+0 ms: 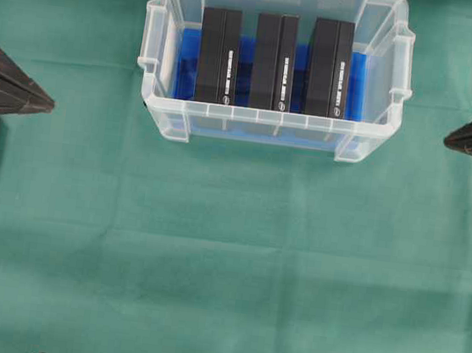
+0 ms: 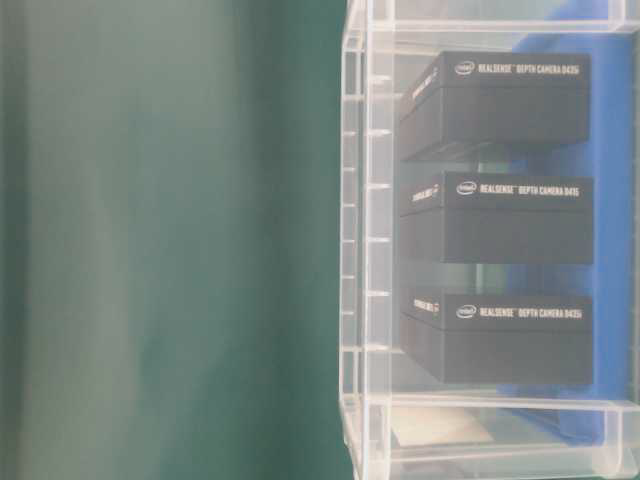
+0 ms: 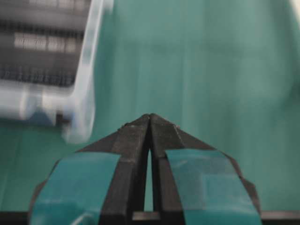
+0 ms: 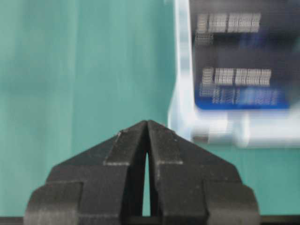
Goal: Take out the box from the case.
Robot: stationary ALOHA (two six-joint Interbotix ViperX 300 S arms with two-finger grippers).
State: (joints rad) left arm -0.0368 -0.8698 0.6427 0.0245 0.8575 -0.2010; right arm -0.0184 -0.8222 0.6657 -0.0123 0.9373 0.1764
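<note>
Overhead exterior: green cloth point(image 1: 225, 269) under the case point(image 1: 268, 131); left hand point(image 1: 50, 105) and right hand point(image 1: 448, 141) clenched.

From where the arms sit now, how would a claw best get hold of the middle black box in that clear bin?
Probably from straight above. The middle box stands on edge inside the case, whose walls block any sideways approach. Only its narrow top edge is exposed, with gaps to the left box and the right box, so the fingers could slip into those gaps and pinch its broad faces.

The clear ribbed-rim case point(image 1: 269, 127) sits upright toward the far edge; three black boxes point(image 1: 278, 62) stand side by side on its blue floor lining.
</note>
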